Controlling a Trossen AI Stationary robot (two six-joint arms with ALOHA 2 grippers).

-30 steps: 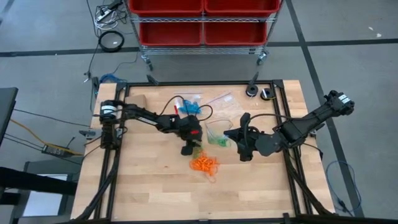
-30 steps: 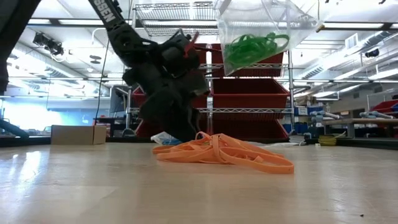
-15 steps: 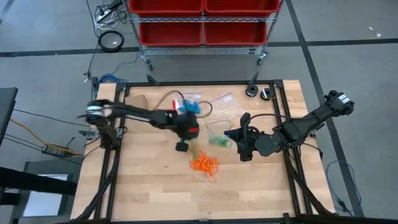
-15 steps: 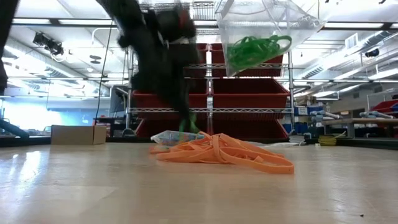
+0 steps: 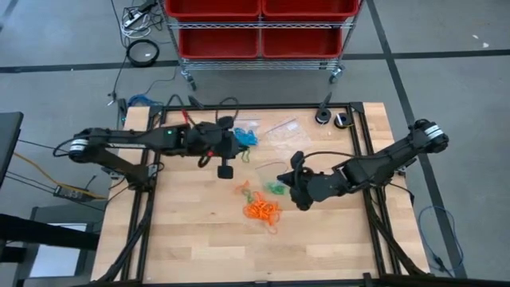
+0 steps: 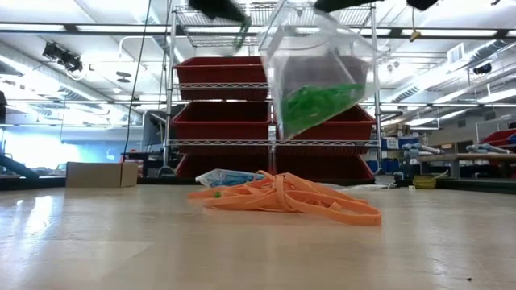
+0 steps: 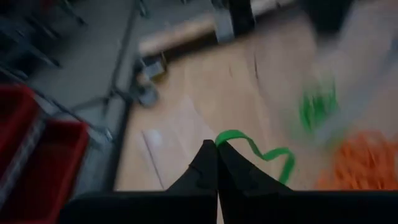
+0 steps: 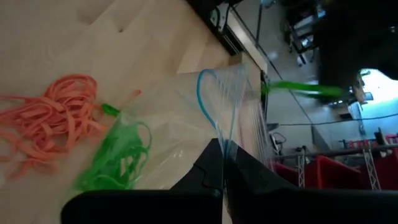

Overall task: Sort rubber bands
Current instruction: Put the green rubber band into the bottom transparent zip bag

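My left gripper hangs high over the table's middle, shut on one green rubber band. To its right my right gripper is shut on a clear zip bag that holds green rubber bands; the bag hangs in the air. A heap of orange rubber bands lies on the wood below and between the grippers. One small green band lies by the heap's edge. My left gripper pinches one end of the green band between its two fingertips, which slant downward. The rest of the band trails slack beyond the tips, clear of the table. My right gripper pinches the bag's edge by its blue-lined mouth between its two fingers. The bag hangs tilted, clear of the table, its mouth gaping and the green bands down in its lower part.
A bag with blue bands and another clear bag lie toward the far edge. A tan cardboard box stands at the far left. Red bins on a wire rack stand beyond the table. Bare wood lies along the near edge.
My left gripper has shut at the orange heap's edge and has risen fast, going toward the table's far-left and tipping toward level, with a green band drawn up from the heap. My right gripper has shifted a little toward the left gripper; its bag has swung and tilted.
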